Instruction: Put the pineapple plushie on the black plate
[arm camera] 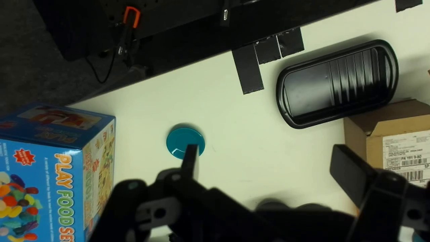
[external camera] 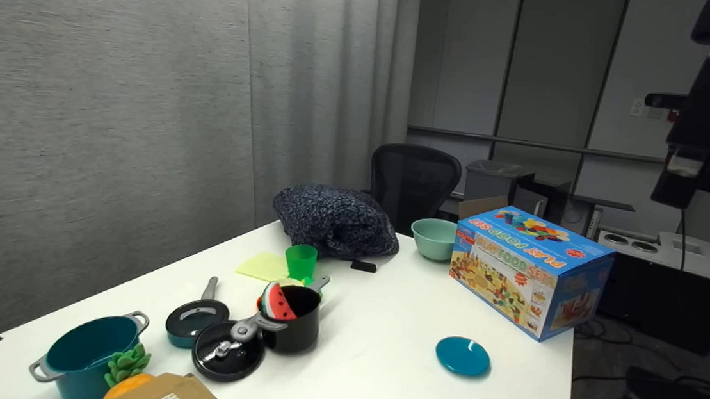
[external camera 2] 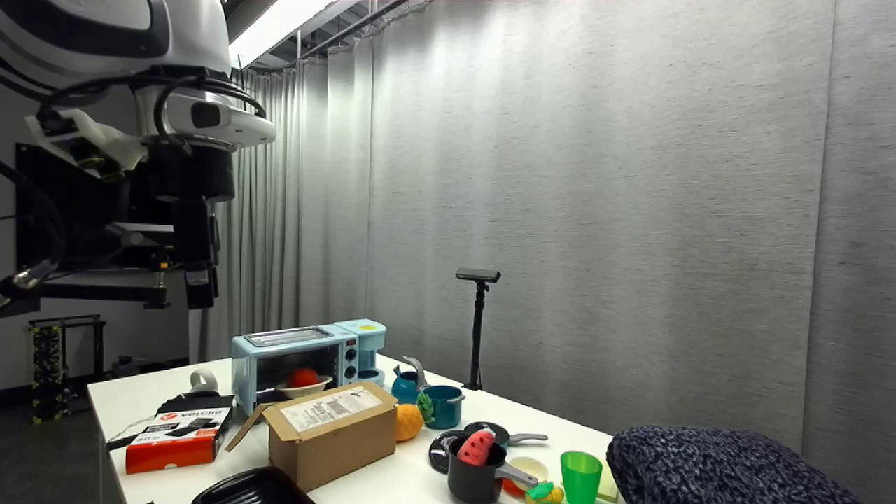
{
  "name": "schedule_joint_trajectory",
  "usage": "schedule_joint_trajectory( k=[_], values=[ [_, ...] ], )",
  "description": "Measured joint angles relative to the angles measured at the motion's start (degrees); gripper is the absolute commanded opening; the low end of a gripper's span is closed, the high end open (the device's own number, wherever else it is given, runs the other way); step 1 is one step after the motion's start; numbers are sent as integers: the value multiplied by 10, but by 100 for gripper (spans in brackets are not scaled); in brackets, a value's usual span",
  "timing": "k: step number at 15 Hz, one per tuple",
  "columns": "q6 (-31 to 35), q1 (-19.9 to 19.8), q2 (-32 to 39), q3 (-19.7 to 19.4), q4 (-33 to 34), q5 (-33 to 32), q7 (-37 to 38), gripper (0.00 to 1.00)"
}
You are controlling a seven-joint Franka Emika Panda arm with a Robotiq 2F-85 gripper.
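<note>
The pineapple plushie (external camera: 128,386) has an orange-yellow body and a green leafy tuft. In both exterior views it lies between the cardboard box and the teal pot, and it also shows beside the box's end here (external camera 2: 409,423). I take the black rectangular tray as the black plate; it lies beside the cardboard box and is partly cut off in an exterior view (external camera 2: 437,456). My gripper (arm camera: 265,151) is open and empty, high above the table (external camera 2: 201,297). The plate is in the wrist view.
The cardboard box (external camera 2: 350,437) stands close to the plushie, with the teal pot (external camera: 82,362) on its other side. A black pot (external camera: 295,329) holds a watermelon slice. A blue disc (arm camera: 183,139), a black rectangular tray (arm camera: 309,90) and a play food box (arm camera: 43,188) lie below.
</note>
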Motion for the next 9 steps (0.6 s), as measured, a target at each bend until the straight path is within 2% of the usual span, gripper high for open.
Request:
schedule_joint_trajectory(
  k=[5,9],
  values=[
    [96,-31,28,-4,3,-3,27,100],
    [184,-53,80,-3,20,-51,27,100]
  ],
)
